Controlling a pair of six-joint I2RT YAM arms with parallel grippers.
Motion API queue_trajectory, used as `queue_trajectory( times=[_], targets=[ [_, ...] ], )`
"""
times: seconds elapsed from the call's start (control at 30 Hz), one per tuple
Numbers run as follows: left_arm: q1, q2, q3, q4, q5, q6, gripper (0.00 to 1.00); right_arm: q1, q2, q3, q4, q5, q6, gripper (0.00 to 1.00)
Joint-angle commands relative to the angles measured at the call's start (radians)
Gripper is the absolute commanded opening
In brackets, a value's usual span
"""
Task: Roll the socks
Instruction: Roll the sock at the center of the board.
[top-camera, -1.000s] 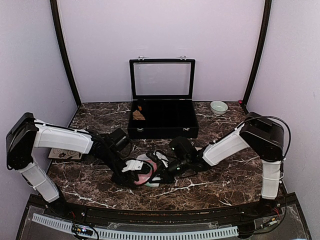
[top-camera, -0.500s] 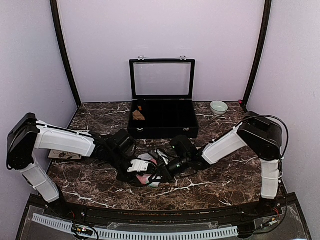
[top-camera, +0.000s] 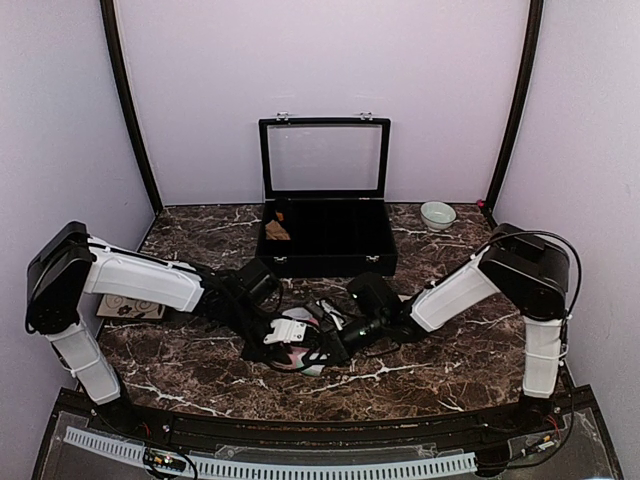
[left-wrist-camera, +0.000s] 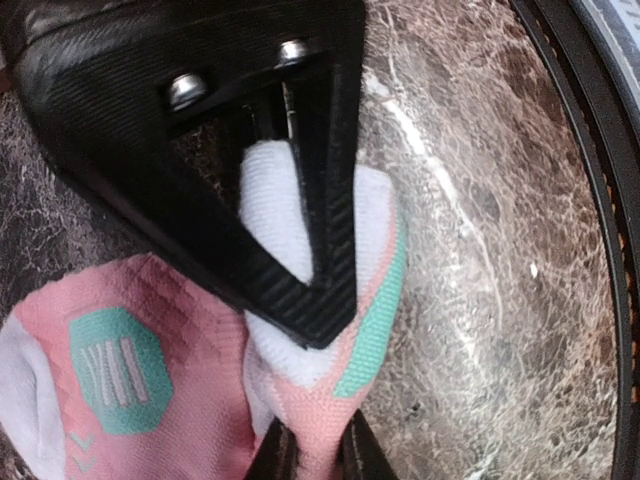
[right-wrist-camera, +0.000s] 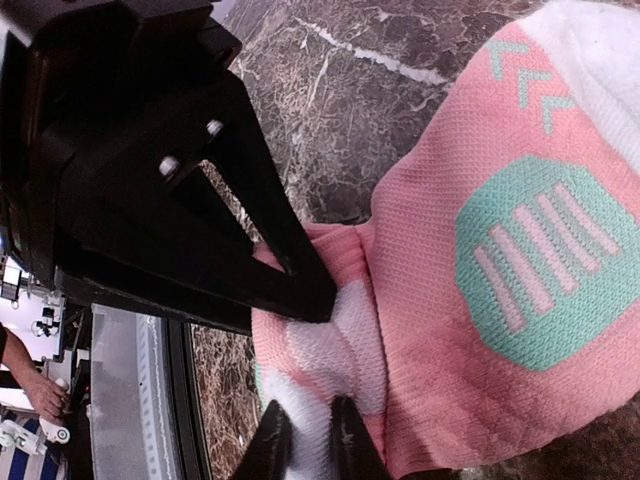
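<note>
The left arm has swung inward across the worktop (top-camera: 450, 350) over the last second. Its left gripper (left-wrist-camera: 312, 452), which stood partly spread beside the sock, has come together on fabric. In the overhead view the two wrists were apart with a broad pink patch showing between them. They now sit nearly touching in front of the black case (top-camera: 325, 250), and far less pink is exposed: the pink sock (right-wrist-camera: 500, 250) is gathered into a tighter heap under them.

Up close, the left gripper's tips press on a narrow pink fold at the bottom of its own view, with the white-and-mint end of the sock bunched just above. The right gripper (right-wrist-camera: 305, 445) is likewise pinched on the sock, with white fabric caught between its tips. From the left wrist it appears as a black wedge lying over that white end. The rest of the sock, with its mint hexagon patch, lies flat on the marble beside both.

So both grippers hold the same end of the sock, tips almost meeting. I judge this to be the start of a roll — one end is doubled over and secured, but most of the length is flat, so the rolling proper is not yet done. The other sock I cannot find in any view — it may be hidden under the arms.
</note>
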Motion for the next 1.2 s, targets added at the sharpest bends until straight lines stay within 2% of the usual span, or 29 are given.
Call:
queue_trajectory(
  times=[0.0, 0.1, 0.2, 0.27, 0.57, 0.63, 0.67, 0.7, 0.73, 0.87, 1.0, 1.07, 1.17],
  targets=[
    [0.018, 0.082, 0.012, -0.083, -0.005, -0.006, 0.04, 0.006, 0.029, -0.11, -0.214, 0.1, 0.004, 0.21],
    [0.054, 0.127, 0.049, -0.151, 0.046, -0.018, 0.02, 0.006, 0.0, -0.133, -0.172, 0.108, -0.007, 0.33],
    [0.097, 0.18, 0.102, -0.226, 0.115, -0.021, 0.01, 0.006, -0.04, -0.169, -0.109, 0.127, -0.015, 0.39],
    [0.121, 0.215, 0.132, -0.27, 0.159, -0.021, 0.01, 0.006, -0.088, -0.208, -0.054, 0.146, -0.027, 0.52],
    [0.157, 0.346, 0.253, -0.426, 0.291, -0.005, 0.01, 0.006, -0.295, -0.398, 0.146, 0.316, -0.121, 0.52],
    [0.16, 0.371, 0.277, -0.461, 0.302, 0.001, 0.01, 0.013, -0.35, -0.445, 0.191, 0.341, -0.157, 0.56],
    [0.161, 0.383, 0.291, -0.475, 0.306, 0.003, 0.01, 0.021, -0.383, -0.459, 0.201, 0.356, -0.185, 0.64],
    [0.162, 0.4, 0.305, -0.491, 0.307, 0.003, 0.01, 0.032, -0.41, -0.468, 0.205, 0.373, -0.217, 0.95],
    [0.163, 0.422, 0.325, -0.502, 0.304, -0.003, 0.01, 0.043, -0.446, -0.469, 0.194, 0.398, -0.245, 0.99],
    [0.167, 0.472, 0.372, -0.535, 0.297, -0.02, 0.01, 0.081, -0.482, -0.399, 0.053, 0.474, -0.363, 0.99],
    [0.17, 0.496, 0.4, -0.566, 0.302, -0.025, 0.0, 0.151, -0.518, -0.329, -0.072, 0.709, -0.421, 0.99],
    [0.17, 0.499, 0.405, -0.574, 0.3, -0.023, 0.0, 0.158, -0.563, -0.351, -0.052, 0.798, -0.39, 0.99],
    [0.172, 0.498, 0.404, -0.585, 0.308, -0.008, 0.0, 0.126, -0.61, -0.435, 0.057, 0.878, -0.24, 0.99]
  ],
)
